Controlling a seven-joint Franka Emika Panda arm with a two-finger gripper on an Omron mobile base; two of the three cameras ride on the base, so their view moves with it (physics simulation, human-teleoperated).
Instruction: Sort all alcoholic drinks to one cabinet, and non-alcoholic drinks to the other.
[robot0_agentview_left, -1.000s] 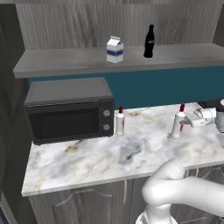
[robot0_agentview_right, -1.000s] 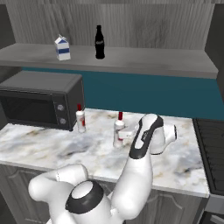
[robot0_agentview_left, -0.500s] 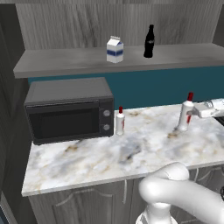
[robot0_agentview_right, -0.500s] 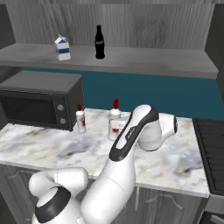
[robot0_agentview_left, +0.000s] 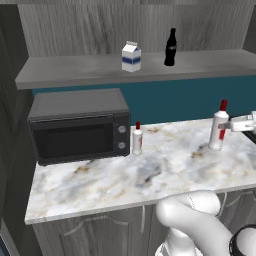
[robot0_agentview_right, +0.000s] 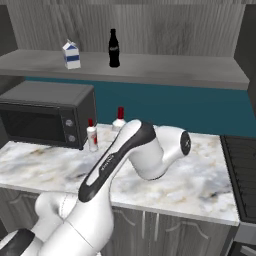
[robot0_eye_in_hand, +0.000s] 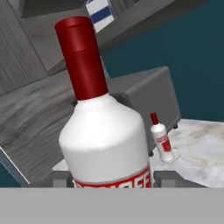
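Observation:
My gripper (robot0_agentview_left: 225, 125) is shut on an alcoholic drink (robot0_agentview_left: 218, 129), a white bottle with a red cap, above the middle of the marble counter (robot0_agentview_left: 150, 175). In the hand view this bottle (robot0_eye_in_hand: 105, 135) stands upright between my fingertips (robot0_eye_in_hand: 164, 178). From the right base view its red cap (robot0_agentview_right: 120, 112) shows behind my arm. The second red-capped bottle (robot0_agentview_left: 137, 139) (robot0_agentview_right: 91, 136) (robot0_eye_in_hand: 160, 139) stands beside the microwave. The milk carton (robot0_agentview_left: 131, 56) (robot0_agentview_right: 71, 55) and black cola bottle (robot0_agentview_left: 170, 47) (robot0_agentview_right: 114, 48) stand on the grey shelf (robot0_agentview_left: 75, 70).
A dark microwave (robot0_agentview_left: 80, 125) (robot0_agentview_right: 45, 117) takes up the counter's left end. The teal back wall (robot0_agentview_right: 175, 107) runs under the shelf. A stove top (robot0_agentview_right: 242, 170) borders the counter on the right. My white arm (robot0_agentview_right: 135, 150) arcs over the counter's middle.
The gripper has lifted the held bottle up off the counter and brought it nearer the base cameras. The other bottle, carton and cola have not moved.

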